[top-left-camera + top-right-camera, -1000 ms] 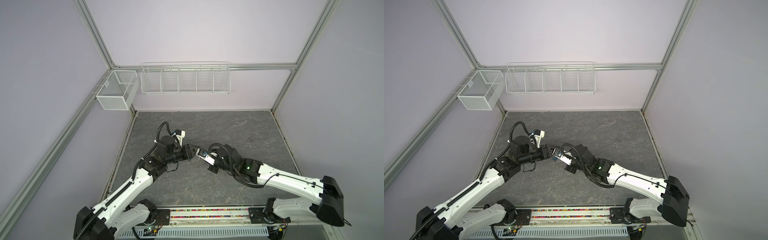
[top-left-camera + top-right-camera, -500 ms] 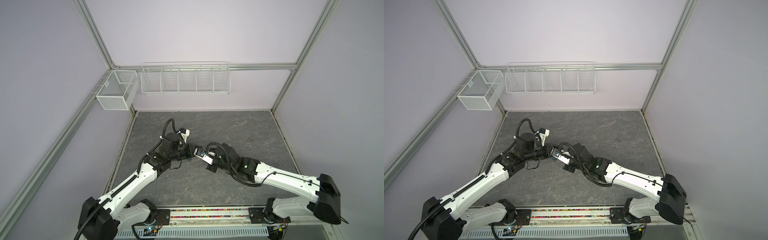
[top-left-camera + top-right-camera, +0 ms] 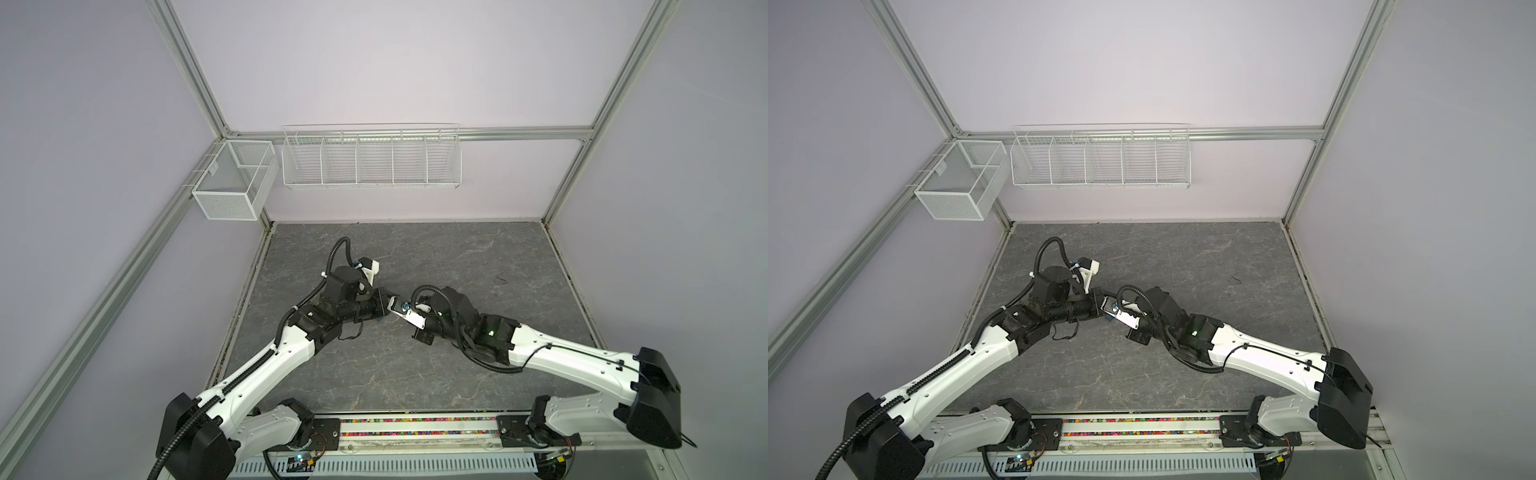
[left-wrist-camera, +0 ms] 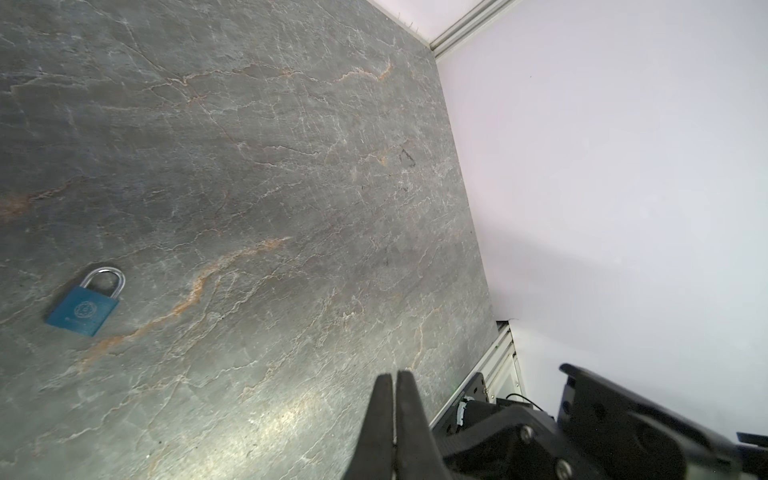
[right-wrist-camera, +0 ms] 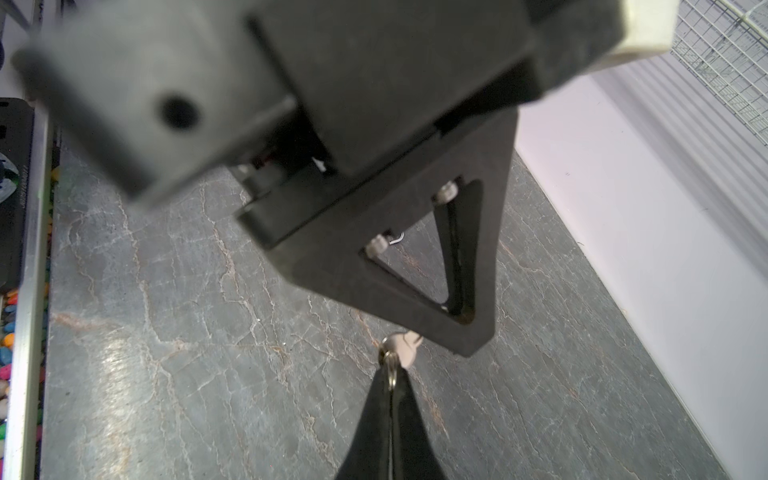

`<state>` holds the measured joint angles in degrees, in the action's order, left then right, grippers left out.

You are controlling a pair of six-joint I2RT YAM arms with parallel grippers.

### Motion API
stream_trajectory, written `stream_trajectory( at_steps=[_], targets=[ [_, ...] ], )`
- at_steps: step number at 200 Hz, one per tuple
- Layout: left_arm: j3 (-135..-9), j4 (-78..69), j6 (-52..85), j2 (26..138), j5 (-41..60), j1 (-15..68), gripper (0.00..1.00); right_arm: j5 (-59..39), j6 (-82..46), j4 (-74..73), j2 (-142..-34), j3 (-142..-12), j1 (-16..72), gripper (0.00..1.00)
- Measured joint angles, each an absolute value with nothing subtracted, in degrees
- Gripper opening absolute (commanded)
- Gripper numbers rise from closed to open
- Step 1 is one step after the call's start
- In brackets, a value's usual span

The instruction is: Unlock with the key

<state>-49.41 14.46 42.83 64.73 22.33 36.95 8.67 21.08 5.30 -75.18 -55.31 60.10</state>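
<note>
A blue padlock (image 4: 83,307) with a silver shackle lies flat on the grey table, apart from both grippers. In both top views only a blue edge of the padlock (image 3: 380,321) shows under my left gripper (image 3: 390,305). My right gripper (image 5: 390,374) is shut on the ring of a small silver key (image 5: 405,345), which sticks out past its tips. The left gripper (image 5: 469,347) hangs right over the key, its tip hiding part of it. In the left wrist view the left gripper (image 4: 395,376) is shut, and nothing shows between its fingers. Both grippers meet tip to tip above mid-table.
A long white wire basket (image 3: 371,156) hangs on the back wall. A mesh box (image 3: 235,180) hangs on the left rail. A rail (image 3: 415,430) with coloured bits runs along the table's front edge. A small dark mark (image 3: 500,280) lies on the table's right side.
My left arm has stayed beside the right gripper and its jaws have closed. The right gripper has stayed shut on the key, almost in place.
</note>
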Motion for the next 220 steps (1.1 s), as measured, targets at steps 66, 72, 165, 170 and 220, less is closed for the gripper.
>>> stream_trajectory(
  at_steps=[66,72,165,170,220],
  targets=[
    [-49.41,14.44,42.78,64.73,21.74,36.95,0.00,9.21,21.06,5.41,-75.18,-55.44,60.10,0.21],
    [-49.41,14.52,42.78,64.73,21.19,36.99,0.00,9.28,21.19,5.54,-75.18,-55.53,60.10,0.24],
    [-51.40,11.35,37.54,64.73,13.17,36.86,0.00,5.58,12.05,9.30,-67.16,-55.96,57.32,0.66],
    [-51.40,10.44,37.01,64.73,12.97,36.80,0.00,4.45,10.04,9.47,-66.11,-55.96,56.21,0.66],
    [-51.22,-0.84,30.52,64.73,15.33,36.75,0.00,-16.91,-10.09,7.38,-63.59,-55.70,40.10,0.66]
  ],
)
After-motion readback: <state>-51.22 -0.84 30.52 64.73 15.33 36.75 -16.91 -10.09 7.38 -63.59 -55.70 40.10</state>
